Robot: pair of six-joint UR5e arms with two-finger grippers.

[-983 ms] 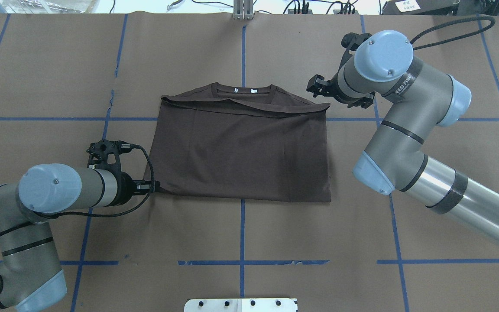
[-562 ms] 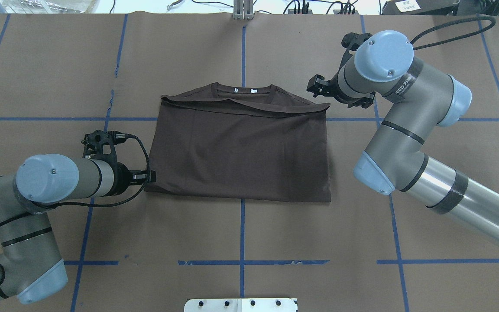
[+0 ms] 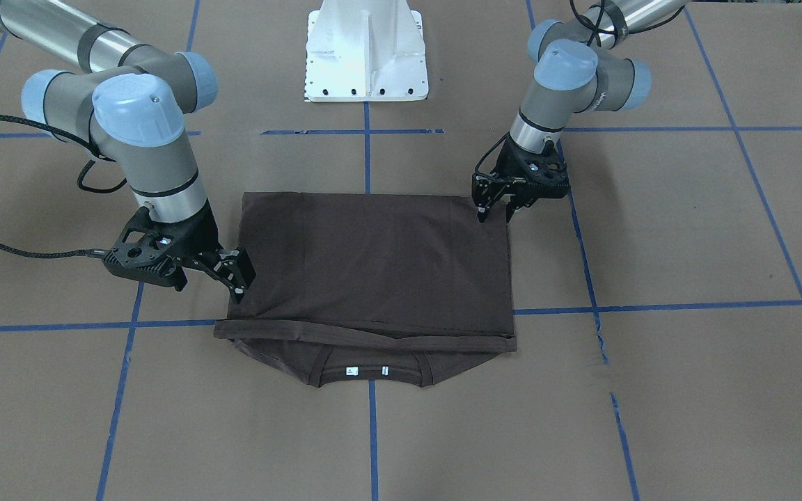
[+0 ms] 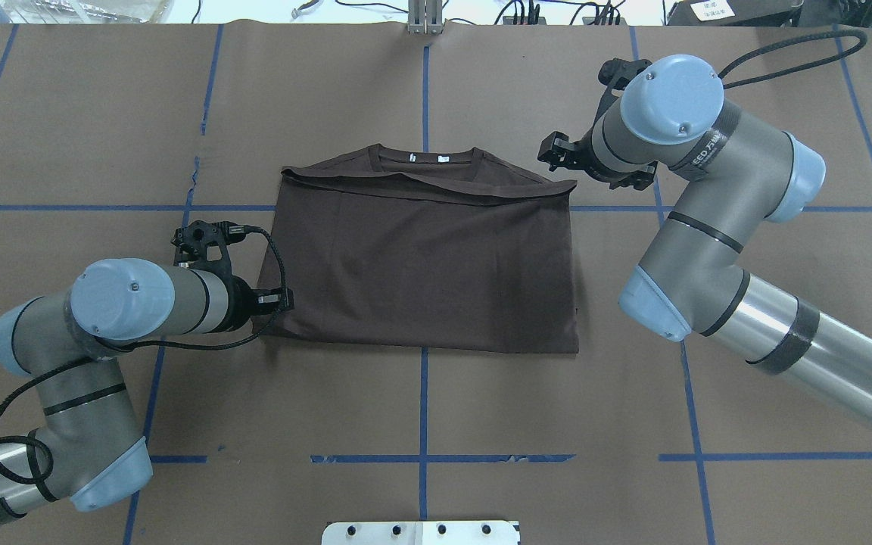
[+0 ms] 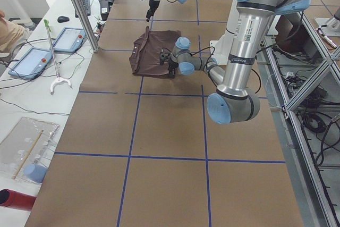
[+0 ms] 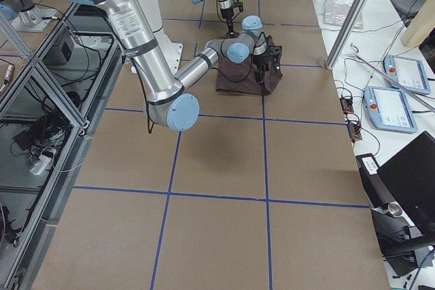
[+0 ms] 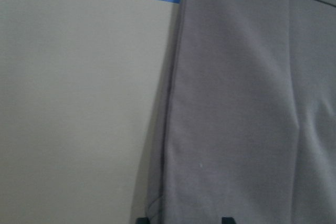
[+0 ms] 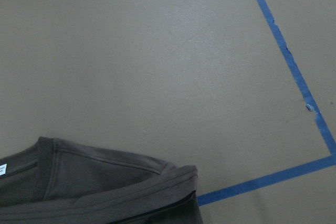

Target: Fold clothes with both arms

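Note:
The dark brown T-shirt (image 4: 421, 265) lies flat on the brown paper. Its hem is folded up to just below the ribbed collar (image 4: 425, 157) with its white neck tags (image 3: 366, 371). My left gripper (image 4: 284, 300) is open and hovers low over the shirt's left edge near the robot-side corner. In the left wrist view its two fingertips (image 7: 227, 220) straddle that edge of the shirt (image 7: 247, 103). My right gripper (image 4: 551, 151) is open beside the far right corner, holding nothing. The right wrist view shows the shirt's shoulder corner (image 8: 105, 182) but no fingers.
Blue tape lines (image 4: 424, 409) grid the paper-covered table (image 4: 103, 113). The white pedestal base (image 3: 366, 56) stands at the robot side. A side bench carries tablets (image 5: 32, 62) and a person's arm (image 5: 8, 31) shows at its edge.
My left gripper moved away from the shirt's near-left corner, then rightward and slightly farther along its left edge. The corner it had drawn out has settled back. My right arm barely moved.

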